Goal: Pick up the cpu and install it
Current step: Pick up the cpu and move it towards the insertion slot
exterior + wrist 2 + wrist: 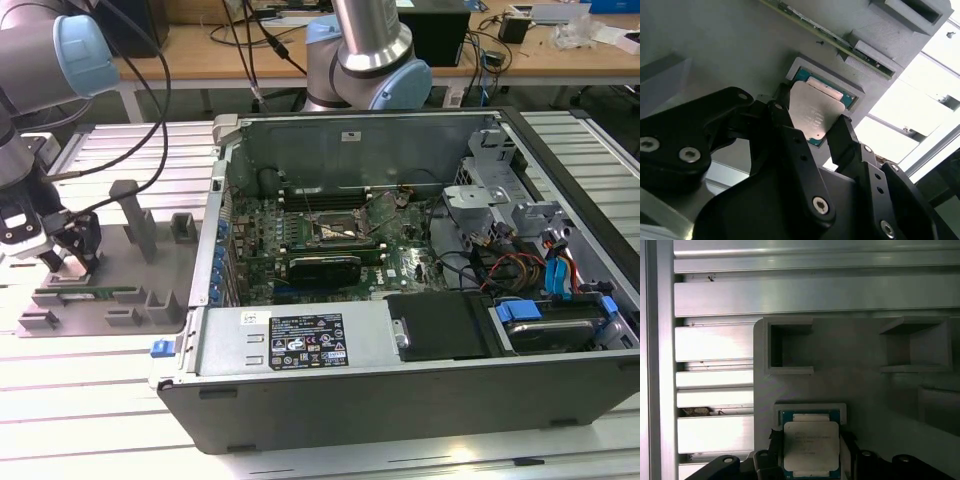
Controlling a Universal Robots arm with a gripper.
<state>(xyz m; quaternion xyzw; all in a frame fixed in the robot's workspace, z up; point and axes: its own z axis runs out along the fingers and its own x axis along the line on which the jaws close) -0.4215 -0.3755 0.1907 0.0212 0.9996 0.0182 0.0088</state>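
The cpu (811, 446) is a flat square chip with a silver top and a green rim, also clear in the second wrist view as the cpu (812, 112). It lies at a shallow square pocket of the grey tray (110, 250) at the exterior view's left. My gripper (72, 250) is down over that pocket. In both wrist views its black fingers (842, 131) stand at two opposite edges of the chip, and the gripper (812, 119) is shut on it. The open socket (338, 228) sits on the motherboard inside the computer case.
A long green memory stick (92, 293) lies in the tray beside the pocket, among upright grey blocks (135, 215). The open computer case (400, 280) fills the exterior view's right, with cables and a drive bay. A second robot arm's base (370, 60) stands behind it.
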